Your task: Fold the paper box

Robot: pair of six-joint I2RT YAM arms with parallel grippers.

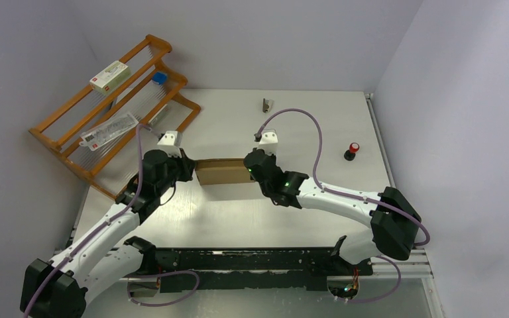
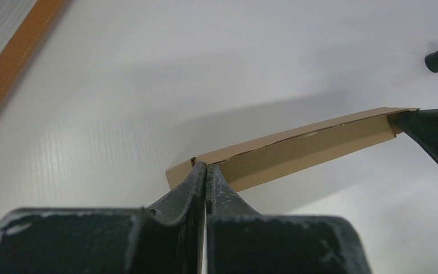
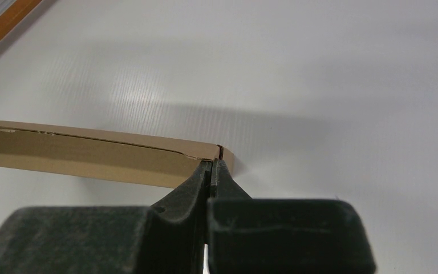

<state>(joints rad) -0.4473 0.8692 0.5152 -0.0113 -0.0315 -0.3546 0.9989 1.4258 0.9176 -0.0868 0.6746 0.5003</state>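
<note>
The left claw (image 2: 206, 169) and right claw (image 3: 212, 166) each pinched one end of the flat box (image 1: 224, 171), held above the desk (image 1: 305, 132) middle, so both should probably move level and together to avoid twisting it.

Plain brown paper box (image 1: 222, 171), black left pincer (image 2: 206, 171) and right pincer (image 3: 212, 166), white table (image 1: 305, 112), orange rack (image 1: 158, 44)

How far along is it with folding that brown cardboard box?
Mostly done, it seems: the plain brown cardboard box is already a shallow shape, though still open. In hand: the left gripper and right gripper each pinch one end. Left: probably setting it down; whether its tabs are tucked isn't visible.
</note>
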